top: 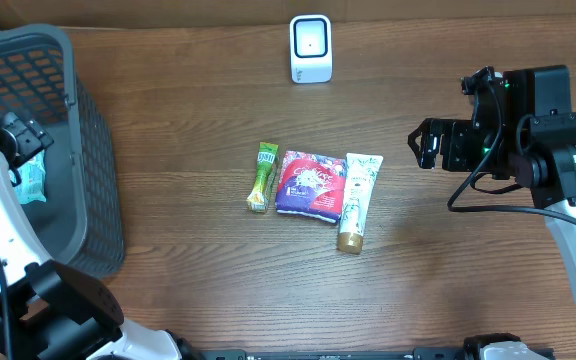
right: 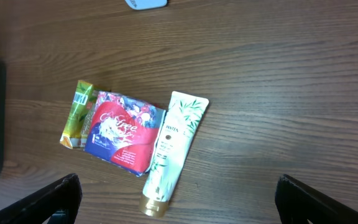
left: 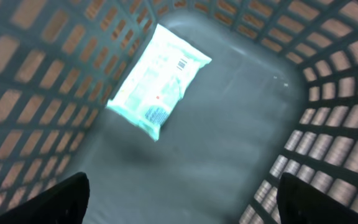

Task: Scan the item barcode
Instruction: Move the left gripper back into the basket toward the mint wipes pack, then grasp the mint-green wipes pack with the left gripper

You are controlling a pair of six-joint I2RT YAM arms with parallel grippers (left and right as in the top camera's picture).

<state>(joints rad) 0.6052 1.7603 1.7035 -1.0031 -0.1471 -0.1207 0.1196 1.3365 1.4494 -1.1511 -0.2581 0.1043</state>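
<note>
A grey slatted basket (top: 96,200) is seen at the left edge of the overhead frame. One pale turquoise packet (left: 157,84) is contained in it. In the left wrist view the packet is laid flat on the basket floor toward the upper left, close to the wall, and a barcode is shown on its upper face. The left claw (left: 185,205) is held above the inside of the basket; its fingers are spread wide apart and nothing is gripped between them.

At the centre of the overhead frame three things are laid side by side on the desk (top: 188,100), close against one another: a green stick pack (top: 262,177), a purple and red pouch (top: 311,185) and a white tube (top: 357,200) whose gold cap is turned toward the lower edge. A white scanner (top: 311,48) is stood at the upper centre, well apart from them. The right claw (top: 423,145) is held over bare desk at the right, its fingers parted wide, with nothing clamped.
</note>
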